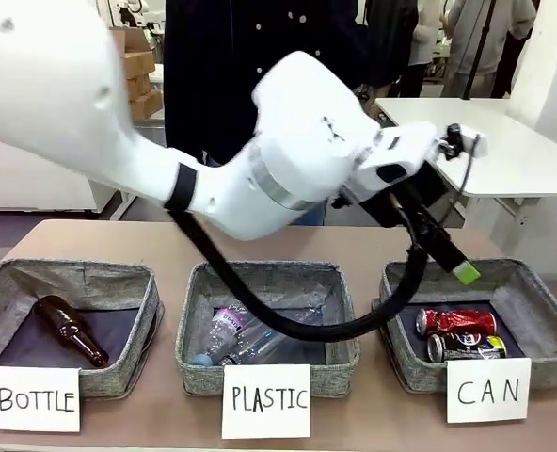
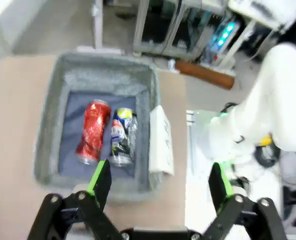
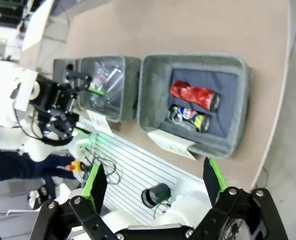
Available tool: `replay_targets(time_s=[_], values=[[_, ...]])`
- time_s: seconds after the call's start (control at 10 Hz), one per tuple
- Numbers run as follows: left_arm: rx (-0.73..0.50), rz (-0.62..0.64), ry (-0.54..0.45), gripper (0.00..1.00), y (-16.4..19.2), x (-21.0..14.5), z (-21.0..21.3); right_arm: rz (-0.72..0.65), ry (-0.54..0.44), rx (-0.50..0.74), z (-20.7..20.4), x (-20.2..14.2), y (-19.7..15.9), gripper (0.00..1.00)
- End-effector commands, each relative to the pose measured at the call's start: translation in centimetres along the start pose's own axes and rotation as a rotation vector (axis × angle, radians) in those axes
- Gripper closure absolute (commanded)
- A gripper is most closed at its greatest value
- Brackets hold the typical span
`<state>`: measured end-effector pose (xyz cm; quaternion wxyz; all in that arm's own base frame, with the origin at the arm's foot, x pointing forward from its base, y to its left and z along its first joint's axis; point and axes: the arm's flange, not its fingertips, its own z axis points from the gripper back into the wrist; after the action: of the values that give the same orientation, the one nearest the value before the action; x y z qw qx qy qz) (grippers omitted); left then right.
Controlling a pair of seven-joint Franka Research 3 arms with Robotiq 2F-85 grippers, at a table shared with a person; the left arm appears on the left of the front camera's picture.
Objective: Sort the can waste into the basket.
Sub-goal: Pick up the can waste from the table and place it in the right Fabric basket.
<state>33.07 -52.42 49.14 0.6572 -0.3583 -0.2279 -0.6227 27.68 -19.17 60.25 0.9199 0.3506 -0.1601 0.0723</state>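
Observation:
The red can (image 1: 455, 322) and the black can (image 1: 467, 347) lie side by side in the grey basket (image 1: 540, 320) behind the "CAN" card (image 1: 487, 391). My left arm reaches across from the left, and its gripper (image 1: 453, 259) hangs above that basket's back edge. The left wrist view looks down on the red can (image 2: 93, 131), the black can (image 2: 123, 136) and the basket's rim (image 2: 47, 135); my left gripper (image 2: 160, 185) is open and holds nothing. High above, my right gripper (image 3: 155, 182) is open and bare, to the right of the basket (image 3: 152, 95) with the red can (image 3: 194, 95) and the black can (image 3: 189, 117).
A "BOTTLE" basket (image 1: 6, 282) at the left holds a brown glass bottle (image 1: 70, 330). The middle "PLASTIC" basket (image 1: 198, 282) holds clear plastic bottles (image 1: 250, 334). A person in dark clothes (image 1: 222, 56) stands behind the table. A white table (image 1: 495, 141) stands at the back right.

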Motion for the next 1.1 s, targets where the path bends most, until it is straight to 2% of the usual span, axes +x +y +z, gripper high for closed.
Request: replay_targets(time_s=[0.0, 0.2, 0.3, 0.5, 0.6, 0.7, 0.8, 0.9, 1.0], values=[[0.099, 0.194, -0.066, 0.0, -4.4, -7.2, 11.5, 0.025, -0.042, 0.064, -5.1, 3.9, 3.1, 0.0], [0.187, 0.372, -0.274, 0.0, -7.8, -13.1, 22.2, 0.025, 0.045, 0.171, -12.6, 6.8, 5.9, 0.0], [0.191, 0.541, -0.337, 0.0, -9.1, -16.5, 27.4, -0.006, 0.101, 0.278, -16.2, 7.3, 7.8, 0.0], [0.009, 0.688, -0.483, 0.0, -10.0, -22.6, 34.4, -0.115, 0.138, 0.487, -19.6, 7.2, 11.2, 0.0], [-0.014, 0.79, -0.47, 0.0, -10.0, -25.9, 36.7, -0.208, 0.196, 0.651, -19.9, 7.3, 12.1, 0.0], [-0.172, 0.828, -0.462, 0.0, -10.1, -29.2, 38.3, -0.291, 0.154, 0.645, -19.7, 7.4, 12.8, 0.0], [-0.212, 0.892, -0.443, 0.0, -9.8, -32.2, 39.3, -0.303, 0.053, 0.552, -19.4, 7.4, 12.9, 0.0], [-0.258, 0.914, -0.489, 0.0, -9.3, -35.0, 39.9, -0.305, -0.017, 0.475, -18.9, 7.4, 12.7, 0.0], [-0.221, 0.952, -0.532, 0.0, -7.9, -37.3, 39.7, -0.218, 0.164, 0.625, -20.4, 7.7, 12.4, 0.0]])
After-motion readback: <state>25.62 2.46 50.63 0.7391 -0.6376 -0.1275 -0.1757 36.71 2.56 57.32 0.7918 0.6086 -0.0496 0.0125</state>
